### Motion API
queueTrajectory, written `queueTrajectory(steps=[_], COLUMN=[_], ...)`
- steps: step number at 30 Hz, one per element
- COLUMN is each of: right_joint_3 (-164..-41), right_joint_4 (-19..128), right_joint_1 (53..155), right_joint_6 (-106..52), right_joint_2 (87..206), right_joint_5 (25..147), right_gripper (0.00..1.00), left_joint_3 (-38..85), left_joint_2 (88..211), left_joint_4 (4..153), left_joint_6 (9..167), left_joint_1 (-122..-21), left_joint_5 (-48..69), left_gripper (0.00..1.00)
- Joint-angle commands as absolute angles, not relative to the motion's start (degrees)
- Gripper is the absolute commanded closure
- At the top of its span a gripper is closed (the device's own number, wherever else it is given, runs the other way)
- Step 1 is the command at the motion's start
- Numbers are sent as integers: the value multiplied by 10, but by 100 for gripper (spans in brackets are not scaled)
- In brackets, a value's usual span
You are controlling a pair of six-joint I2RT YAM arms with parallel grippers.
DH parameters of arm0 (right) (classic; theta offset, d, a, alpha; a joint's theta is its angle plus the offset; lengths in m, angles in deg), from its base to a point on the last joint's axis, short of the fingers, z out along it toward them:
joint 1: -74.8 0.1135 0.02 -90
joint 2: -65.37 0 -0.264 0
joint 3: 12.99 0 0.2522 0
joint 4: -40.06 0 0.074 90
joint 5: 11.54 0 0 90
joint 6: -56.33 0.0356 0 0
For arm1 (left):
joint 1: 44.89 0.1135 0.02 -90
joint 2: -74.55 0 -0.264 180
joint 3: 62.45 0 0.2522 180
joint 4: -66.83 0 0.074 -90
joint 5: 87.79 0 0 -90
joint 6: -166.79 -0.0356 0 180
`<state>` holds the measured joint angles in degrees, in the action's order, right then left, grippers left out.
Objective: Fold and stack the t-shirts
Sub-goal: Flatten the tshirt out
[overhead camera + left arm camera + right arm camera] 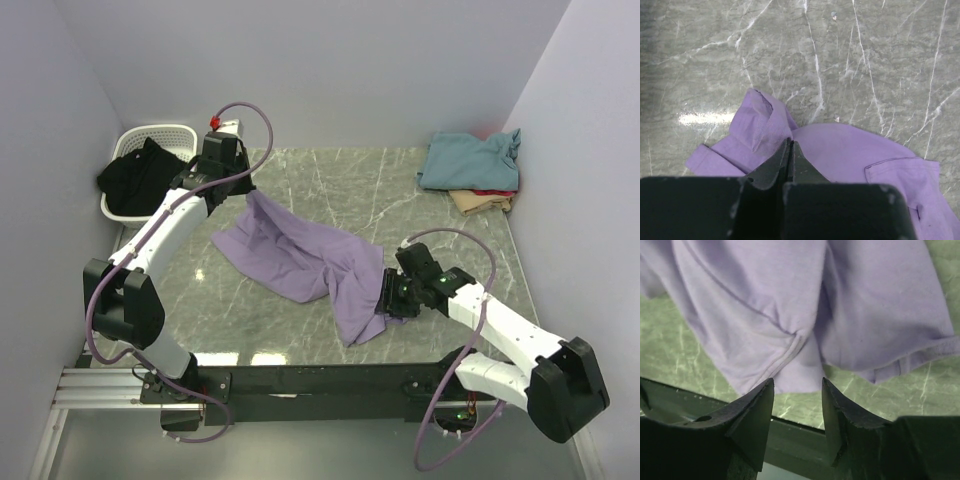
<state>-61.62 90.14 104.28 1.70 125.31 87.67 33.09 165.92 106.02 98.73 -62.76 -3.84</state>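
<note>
A lavender t-shirt [300, 255] lies crumpled across the middle of the marble table [340, 180]. My left gripper [246, 192] is shut on its far left corner, which rises off the table to the jaws. In the left wrist view the closed tips [790, 142] pinch a fold of the lavender t-shirt [850, 150]. My right gripper [386, 300] stands open at the shirt's near right end. Its fingers [824, 385] sit just short of the hem of the t-shirt [790, 300], with nothing between them. Teal [468, 160], red [497, 192] and tan [482, 203] t-shirts lie stacked at the back right.
A white basket [172, 133] holding dark clothes [140, 172] stands at the back left, beside the left arm. The black frame rail [300, 378] runs along the table's near edge, on the near side of the right gripper. Walls close in on three sides.
</note>
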Motion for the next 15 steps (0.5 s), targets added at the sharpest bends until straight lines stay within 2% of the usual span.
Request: queueTrajectory(steps=[1, 15], right_joint_3=[-607, -622], right_joint_4=[834, 759], right_joint_1=[1036, 1016], right_joint_6=[32, -7], right_joint_2=[1262, 1352], right_joint_5=[858, 858], right_gripper=[51, 52], left_joint_3=[341, 345], left_joint_2=[1657, 1663], left_joint_4=[1053, 1058], left_joint_6=[985, 982], left_joint_1=[-626, -626], left_joint_5=[-29, -32], left_gripper=[99, 99])
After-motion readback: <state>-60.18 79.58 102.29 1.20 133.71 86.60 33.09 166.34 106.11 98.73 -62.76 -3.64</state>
